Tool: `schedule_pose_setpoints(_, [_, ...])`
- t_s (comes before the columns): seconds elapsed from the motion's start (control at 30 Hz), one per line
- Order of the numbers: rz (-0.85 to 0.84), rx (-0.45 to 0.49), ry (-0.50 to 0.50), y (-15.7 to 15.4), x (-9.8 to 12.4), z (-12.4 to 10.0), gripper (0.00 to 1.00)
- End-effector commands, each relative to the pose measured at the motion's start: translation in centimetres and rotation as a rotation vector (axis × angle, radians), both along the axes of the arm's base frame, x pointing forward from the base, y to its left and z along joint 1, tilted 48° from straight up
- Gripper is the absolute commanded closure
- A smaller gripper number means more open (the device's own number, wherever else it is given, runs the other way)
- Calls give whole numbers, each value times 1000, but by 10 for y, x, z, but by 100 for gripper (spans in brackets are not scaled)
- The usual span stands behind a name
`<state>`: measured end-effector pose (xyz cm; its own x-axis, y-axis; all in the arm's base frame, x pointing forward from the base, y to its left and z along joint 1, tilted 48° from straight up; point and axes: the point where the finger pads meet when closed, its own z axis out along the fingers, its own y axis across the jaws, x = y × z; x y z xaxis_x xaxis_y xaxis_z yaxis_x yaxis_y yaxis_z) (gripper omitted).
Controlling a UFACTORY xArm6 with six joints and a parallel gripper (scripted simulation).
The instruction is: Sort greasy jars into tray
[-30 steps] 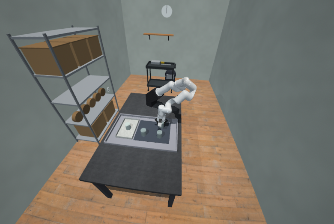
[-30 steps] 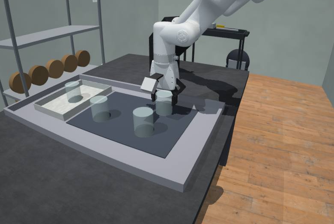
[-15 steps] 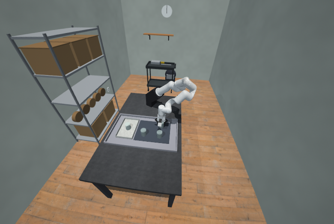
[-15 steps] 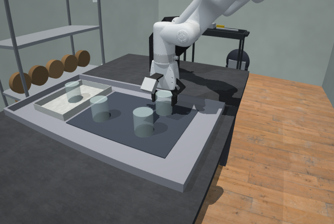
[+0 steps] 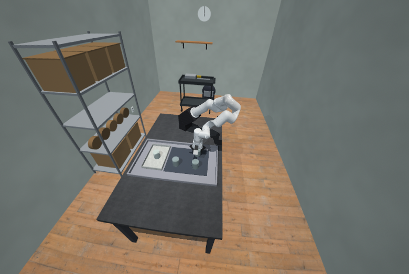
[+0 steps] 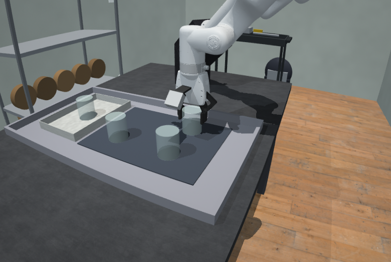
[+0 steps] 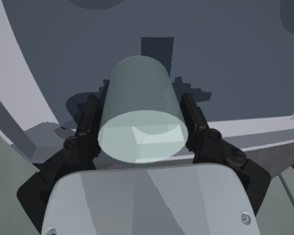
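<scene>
Four clear glass jars stand mouth down. One jar (image 6: 85,107) stands inside the white tray (image 6: 70,121), left of the dark drying mat (image 6: 148,148). Two jars stand free on the mat, one at its left (image 6: 116,126) and one at its front (image 6: 167,142). The fourth jar (image 6: 191,122) stands on the mat at its far side. My gripper (image 6: 191,115) is lowered over that jar with one finger on each side of its upper part. In the wrist view the jar (image 7: 140,117) fills the gap between the fingers, which stand against its sides. The gripper is closed on the jar.
The mat and tray lie on a grey steel top with a raised rim (image 6: 189,202) on a dark table. A metal shelf rack (image 5: 79,99) stands to the left. A black cart (image 5: 196,90) stands behind the arm's base.
</scene>
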<state>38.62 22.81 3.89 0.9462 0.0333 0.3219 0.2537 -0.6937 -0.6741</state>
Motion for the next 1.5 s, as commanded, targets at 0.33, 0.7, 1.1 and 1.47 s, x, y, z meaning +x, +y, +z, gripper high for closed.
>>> schedule_pose_setpoints(0.33, [-1, 0, -1, 0, 1, 1, 18])
schedule_pose_setpoints(0.7, [-1, 0, -1, 0, 1, 1, 21])
schedule_pose_setpoints(1.1, [-1, 0, -1, 0, 1, 1, 24])
schedule_pose_setpoints(1.47, [-1, 0, -1, 0, 1, 1, 24])
